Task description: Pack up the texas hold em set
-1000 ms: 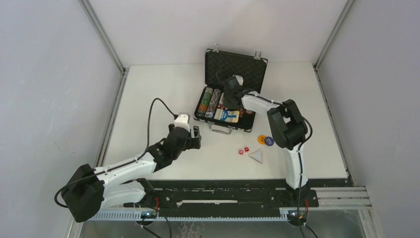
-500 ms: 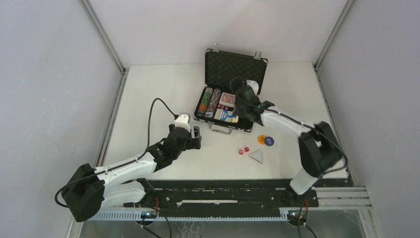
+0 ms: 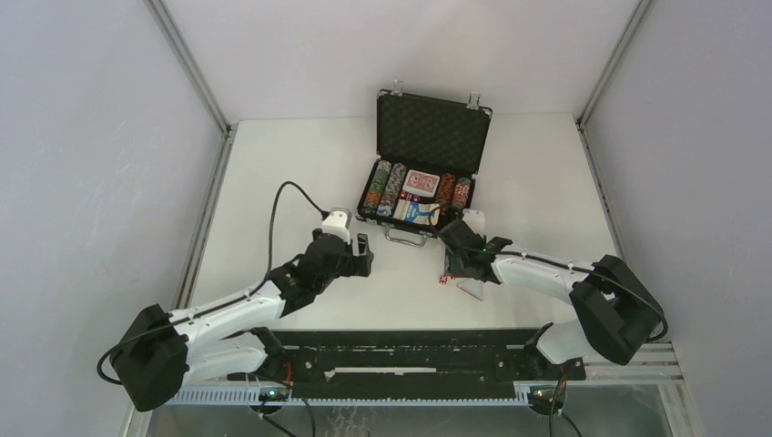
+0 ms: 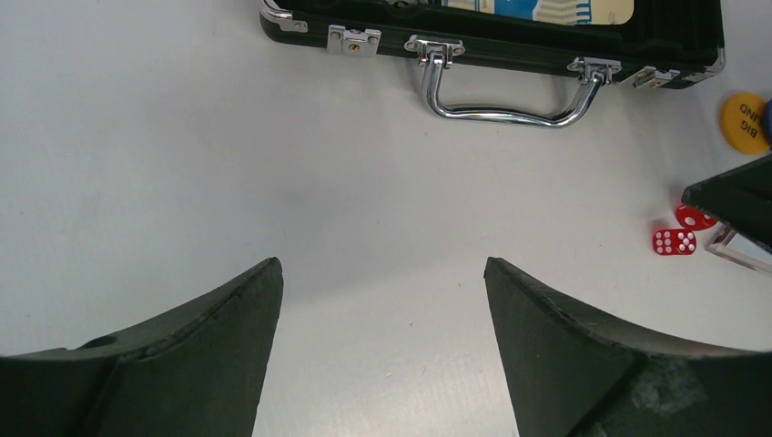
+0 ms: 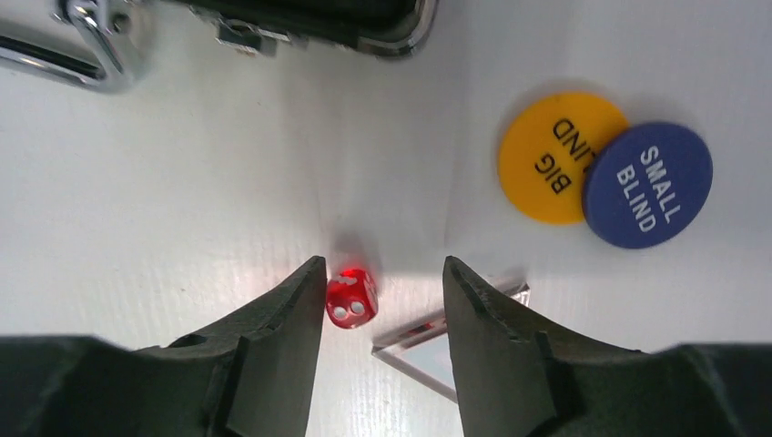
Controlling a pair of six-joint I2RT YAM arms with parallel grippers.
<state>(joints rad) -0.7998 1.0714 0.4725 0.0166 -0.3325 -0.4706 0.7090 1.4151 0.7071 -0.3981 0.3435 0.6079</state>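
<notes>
Black and foam-lined, the briefcase [image 3: 432, 132] stands open at the far middle of the counter [image 3: 273, 182], its lid tipped back. Inside are rows of poker chips [image 3: 387, 187], red-backed cards [image 3: 419, 180] and a blue card box [image 3: 421, 212]. Near of its silver handle [image 4: 505, 96] two red dice [image 4: 674, 241] lie side by side. The right gripper [image 5: 382, 273] hangs low over them, jaws apart, with one die [image 5: 351, 296] between them, close against one finger. The clear triangle piece [image 5: 437, 350] lies partly under the other finger. Just right, the blue button [image 5: 648, 185] overlaps the yellow button [image 5: 557, 155]. The left gripper [image 4: 382, 273] — wide open, holding nothing — hovers over bare counter, near-left of the case.
</notes>
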